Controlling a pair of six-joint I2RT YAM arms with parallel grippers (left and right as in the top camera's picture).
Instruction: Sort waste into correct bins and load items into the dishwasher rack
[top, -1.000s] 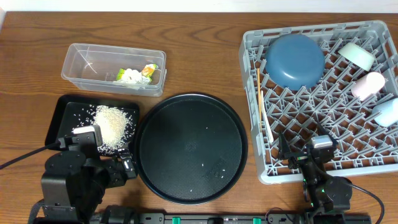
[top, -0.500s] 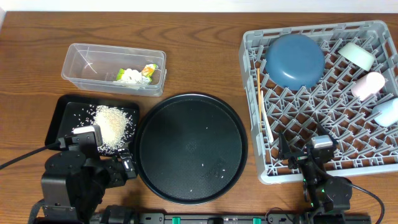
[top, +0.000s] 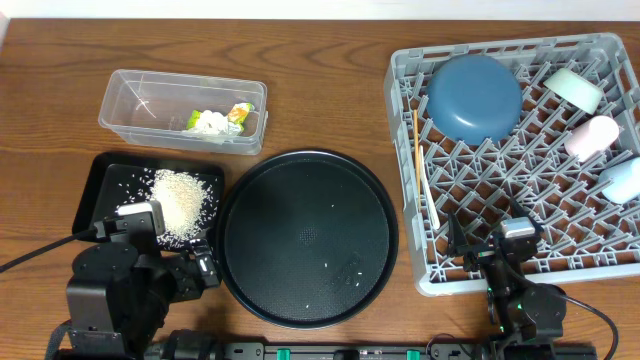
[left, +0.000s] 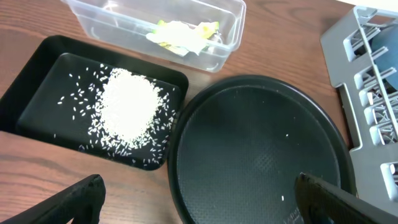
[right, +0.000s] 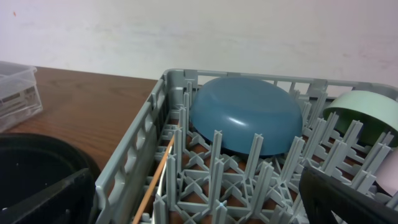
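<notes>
Wooden table (top: 330, 100) below, left gripper (left: 199, 202) and right gripper (right: 199, 199) gaped wide, empty, near the round tray (top: 300, 230). Left of it, rice (top: 183, 200) lay in the black tray (top: 100, 195); behind, tissue (top: 208, 122) and wrapper (top: 238, 113) in the tub (top: 130, 100); right, the rack (top: 500, 190) held bowl (top: 573, 88), cups (top: 592, 135), chopsticks (top: 418, 160).

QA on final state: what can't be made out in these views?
Chopsticks: overhead, too thin to count; lower ends lost among rack pegs.
Tissue and wrapper: overhead, too small to separate.
Pale blue cup: overhead, cut by right edge.
Pale green cup: right wrist, cut by frame edge.
</notes>
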